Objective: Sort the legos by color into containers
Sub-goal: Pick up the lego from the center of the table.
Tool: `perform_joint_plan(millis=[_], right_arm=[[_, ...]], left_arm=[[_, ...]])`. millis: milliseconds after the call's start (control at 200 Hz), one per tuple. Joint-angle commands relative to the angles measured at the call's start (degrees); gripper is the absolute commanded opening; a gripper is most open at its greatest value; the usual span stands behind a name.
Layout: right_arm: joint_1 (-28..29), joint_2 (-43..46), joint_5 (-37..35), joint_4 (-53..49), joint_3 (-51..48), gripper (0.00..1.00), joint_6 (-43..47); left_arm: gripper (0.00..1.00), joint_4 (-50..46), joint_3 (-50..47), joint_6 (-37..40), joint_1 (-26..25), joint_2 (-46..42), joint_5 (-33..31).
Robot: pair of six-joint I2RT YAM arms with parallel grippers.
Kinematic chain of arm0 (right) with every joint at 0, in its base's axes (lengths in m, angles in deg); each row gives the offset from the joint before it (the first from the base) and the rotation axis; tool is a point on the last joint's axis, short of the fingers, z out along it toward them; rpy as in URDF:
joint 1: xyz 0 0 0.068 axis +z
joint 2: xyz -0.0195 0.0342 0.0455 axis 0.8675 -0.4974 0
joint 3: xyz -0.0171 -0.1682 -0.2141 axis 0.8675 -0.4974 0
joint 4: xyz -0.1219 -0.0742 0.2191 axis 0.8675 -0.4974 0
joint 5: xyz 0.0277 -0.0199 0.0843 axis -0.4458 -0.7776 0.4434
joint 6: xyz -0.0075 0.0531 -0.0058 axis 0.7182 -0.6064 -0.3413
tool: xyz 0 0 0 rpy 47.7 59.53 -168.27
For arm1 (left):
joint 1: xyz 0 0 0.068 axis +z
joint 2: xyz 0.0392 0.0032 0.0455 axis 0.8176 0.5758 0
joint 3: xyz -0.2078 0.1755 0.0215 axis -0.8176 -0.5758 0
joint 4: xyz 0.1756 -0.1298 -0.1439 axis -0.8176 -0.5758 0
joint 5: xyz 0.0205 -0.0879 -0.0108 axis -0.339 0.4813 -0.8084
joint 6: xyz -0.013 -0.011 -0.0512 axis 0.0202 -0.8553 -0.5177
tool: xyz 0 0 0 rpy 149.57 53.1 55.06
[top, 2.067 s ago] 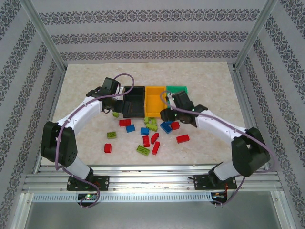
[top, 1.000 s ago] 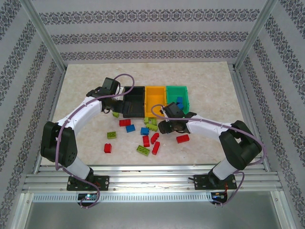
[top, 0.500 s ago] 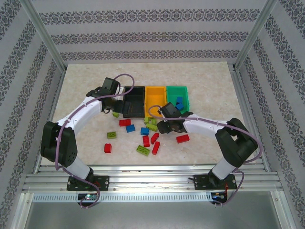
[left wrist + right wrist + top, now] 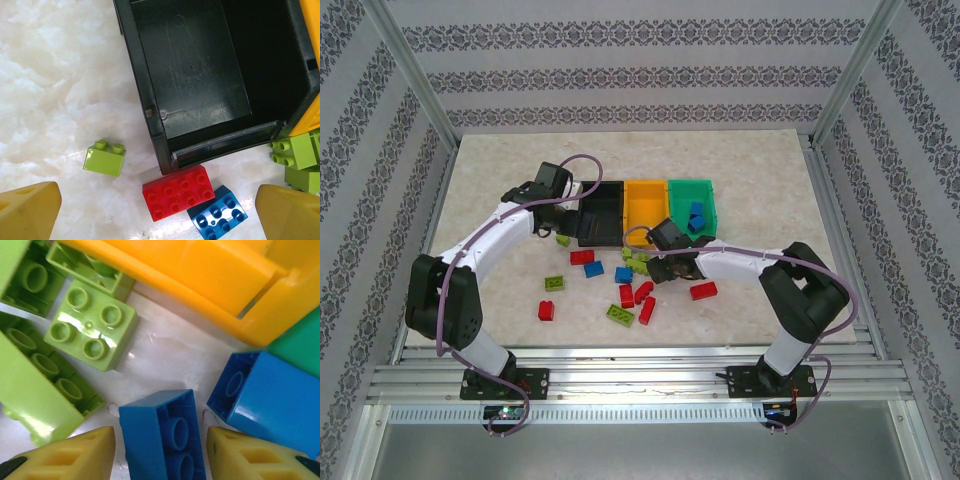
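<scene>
Three containers stand in a row: black bin (image 4: pixel 610 192), orange-yellow bin (image 4: pixel 645 192), green bin (image 4: pixel 705 188) with blue legos (image 4: pixel 696 215) in it. Red, blue and lime legos lie loose in front of them. My right gripper (image 4: pixel 668 267) (image 4: pixel 160 455) is low over the pile; its yellow fingertips (image 4: pixel 75 455) flank a blue lego (image 4: pixel 160 435) lying on its side, with thin gaps either side. My left gripper (image 4: pixel 582 232) (image 4: pixel 159 212) hangs wide open above the black bin's near corner (image 4: pixel 150 100), over a red lego (image 4: pixel 178 191) and a blue lego (image 4: pixel 218 211).
A lime lego (image 4: pixel 104 158) sits left of the black bin. Beside the right gripper lie a second blue lego (image 4: pixel 270 400) and lime legos (image 4: pixel 90 327), tight against the orange-yellow bin's wall (image 4: pixel 200 270). More legos lie nearer the arms: red (image 4: pixel 703 291), red (image 4: pixel 547 310), lime (image 4: pixel 619 314).
The right arm has come down to the pile before the orange-yellow bin, around a blue lego. The left arm has stayed still.
</scene>
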Motion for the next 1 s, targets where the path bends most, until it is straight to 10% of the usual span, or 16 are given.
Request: perform_joint_plan(millis=[0, 994], right_arm=[[0.7, -1.8, -2.3, -2.7, 0.6, 0.5, 0.5], [-1.8, 12.0, 0.7, -0.6, -1.0, 0.29, -0.6]], left_arm=[[1.0, -2.4, 1.9, 0.9, -0.8, 0.7, 0.0], [1.0, -2.3, 1.6, 1.3, -1.4, 0.5, -1.0]])
